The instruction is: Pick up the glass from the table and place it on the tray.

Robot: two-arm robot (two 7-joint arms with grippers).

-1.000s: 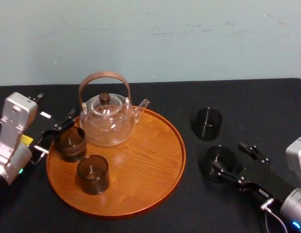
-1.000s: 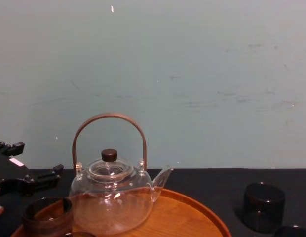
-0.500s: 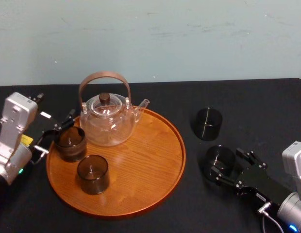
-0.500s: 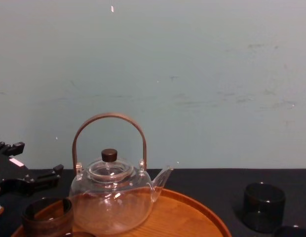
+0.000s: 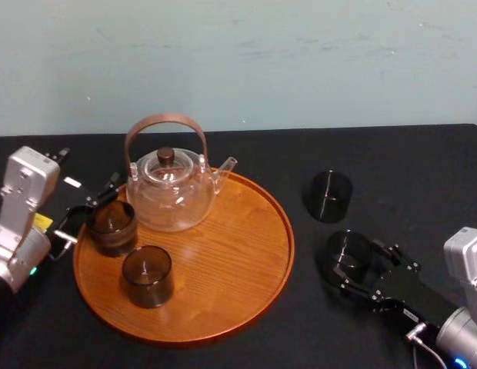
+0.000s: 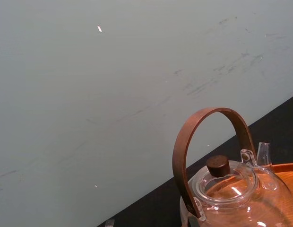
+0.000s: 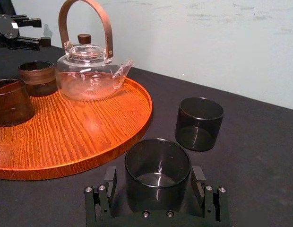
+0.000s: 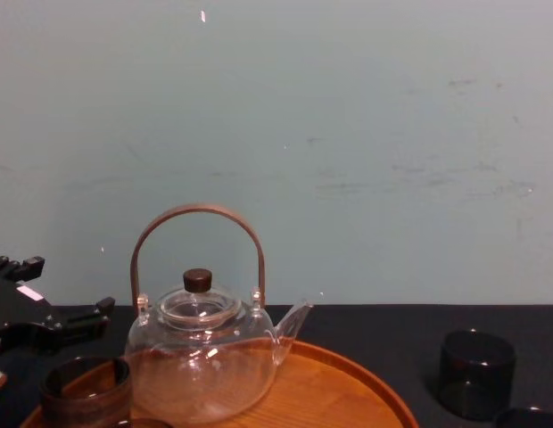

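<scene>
the glass [image 5: 348,252] stands upright on the black table [image 5: 423,177], just outside the tray [image 5: 231,254] at the tray's 3 o'clock as the head view lays it out. the right gripper [image 5: 354,264] reaches it from about 4 o'clock and straddles it: one finger on each side, spread, with a thin gap at both walls in the right wrist view, so nothing is gripped yet.

the step in hand looks like the closing. it should go best if both fingers meet the wall together around mid-height. the side is smooth and round, and a lopsided squeeze would likely skate it forward. then lift straight up until the base is above the tray's low rim, and only then travel toward 9 o'clock.

room is tight on one side. a second glass [image 5: 328,196] sits near, though apart, at the first one's 11 o'clock, and any push that way risks a knock.

on the tray the teapot [image 5: 171,192] fills 12 o'clock, and the brown cups [image 5: 111,227] keep to 8 and 10 o'clock. the bare wood from 1 round to 6 o'clock is free, and the 3 o'clock stretch inside the rim is the nearest landing.

the left gripper [image 5: 91,209] waits at the tray's 10 o'clock edge beside a cup, fingers apart, idle.
</scene>
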